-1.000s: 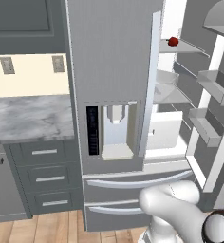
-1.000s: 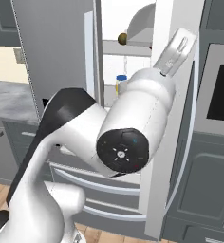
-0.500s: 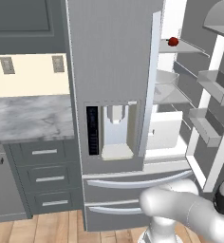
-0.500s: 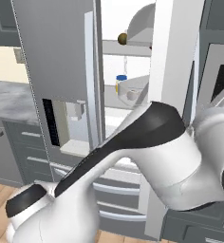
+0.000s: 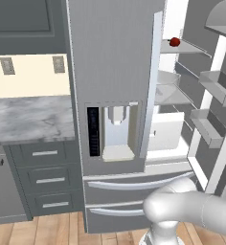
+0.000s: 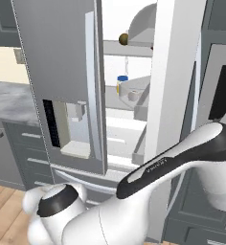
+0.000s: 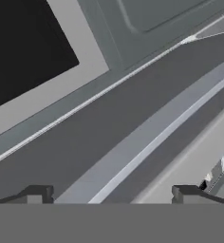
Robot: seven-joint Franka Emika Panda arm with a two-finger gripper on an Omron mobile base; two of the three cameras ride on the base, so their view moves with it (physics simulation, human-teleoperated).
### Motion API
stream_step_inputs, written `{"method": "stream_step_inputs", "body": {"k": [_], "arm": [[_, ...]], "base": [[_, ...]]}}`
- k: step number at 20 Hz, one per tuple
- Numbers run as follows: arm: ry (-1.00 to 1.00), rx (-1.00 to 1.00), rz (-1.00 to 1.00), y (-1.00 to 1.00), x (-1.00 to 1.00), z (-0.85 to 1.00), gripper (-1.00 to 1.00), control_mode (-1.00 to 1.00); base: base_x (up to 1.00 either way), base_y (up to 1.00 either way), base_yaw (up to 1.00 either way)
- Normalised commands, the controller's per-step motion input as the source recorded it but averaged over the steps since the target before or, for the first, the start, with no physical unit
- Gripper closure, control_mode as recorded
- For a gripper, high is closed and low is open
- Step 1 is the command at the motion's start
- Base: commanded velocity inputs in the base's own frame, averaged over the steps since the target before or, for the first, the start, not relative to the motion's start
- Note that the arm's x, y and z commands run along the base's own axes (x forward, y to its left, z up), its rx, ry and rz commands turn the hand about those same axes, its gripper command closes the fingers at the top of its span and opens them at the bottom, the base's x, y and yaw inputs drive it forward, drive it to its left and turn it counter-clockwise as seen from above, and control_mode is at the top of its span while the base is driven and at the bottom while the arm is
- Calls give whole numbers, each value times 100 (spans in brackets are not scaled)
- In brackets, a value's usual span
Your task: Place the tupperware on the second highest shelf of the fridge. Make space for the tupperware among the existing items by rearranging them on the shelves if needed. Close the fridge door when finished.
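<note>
Two dark fingertips stand far apart at the bottom of my hand view, so the gripper (image 7: 111,193) is spread wide with nothing between its jaws. Ahead of it I see the slanted dark grey outer face of the open fridge door with its pale handle across it and a black panel (image 7: 23,42) in one corner.

From the left base view, the fridge (image 5: 112,86) has its left door shut, showing the dispenser (image 5: 116,131), while the right door (image 5: 215,91) is swung open with its bins facing me. A red fruit (image 5: 175,41) sits on the top shelf (image 5: 182,47). The second highest shelf (image 5: 168,95) below it looks bare from this side.

From the right base view, a brown fruit (image 6: 123,38) rests at the left end of the top shelf, and a yellow jar (image 6: 121,84) with a blue lid stands on the second shelf, just beside a small pale item I cannot identify. I cannot make out the tupperware. My arm (image 6: 172,167) sweeps across the foreground, in front of the open door.
</note>
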Motion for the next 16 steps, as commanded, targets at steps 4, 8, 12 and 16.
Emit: {"method": "stream_step_inputs", "body": {"k": [4,8,12,16], "arm": [[18,0,26,-5,100,-98,-100,-100],[19,3,24,-34,100,-61,-100,-100],[13,5,22,-34,89,-53,-100,-100],[6,-4,25,79,69,-60,-100,-100]], "base": [[0,0,0],[0,0,0],[0,0,0],[0,0,0]]}}
